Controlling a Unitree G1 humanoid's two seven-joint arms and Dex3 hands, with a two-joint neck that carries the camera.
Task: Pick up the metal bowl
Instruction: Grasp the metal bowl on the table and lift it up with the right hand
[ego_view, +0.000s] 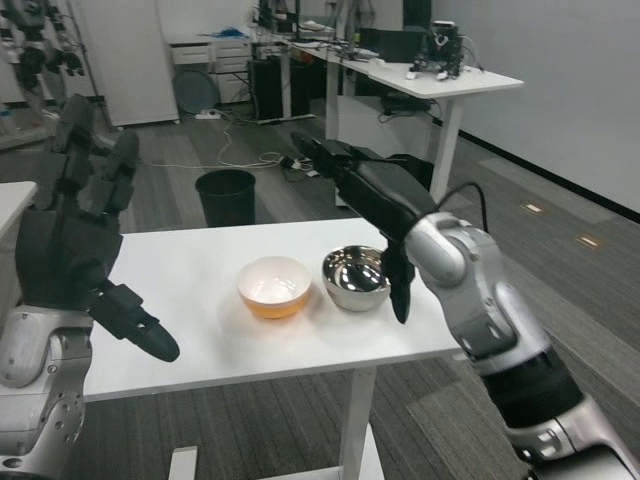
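Even indoor light, slightly soft focus

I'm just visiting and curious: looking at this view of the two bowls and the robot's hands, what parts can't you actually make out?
- Head view: the metal bowl has its right rim behind the right hand, so whether they touch is unclear.
- Head view: the inside of the orange and white bowl is glare-washed; contents unclear.
- Head view: the left hand hides the table edge behind it.
- Head view: items on the far desks are too small to identify.

On the bench (200, 350) the metal bowl (356, 277) sits just right of another bowl (273, 286), with a bin (225, 197) on the floor behind.
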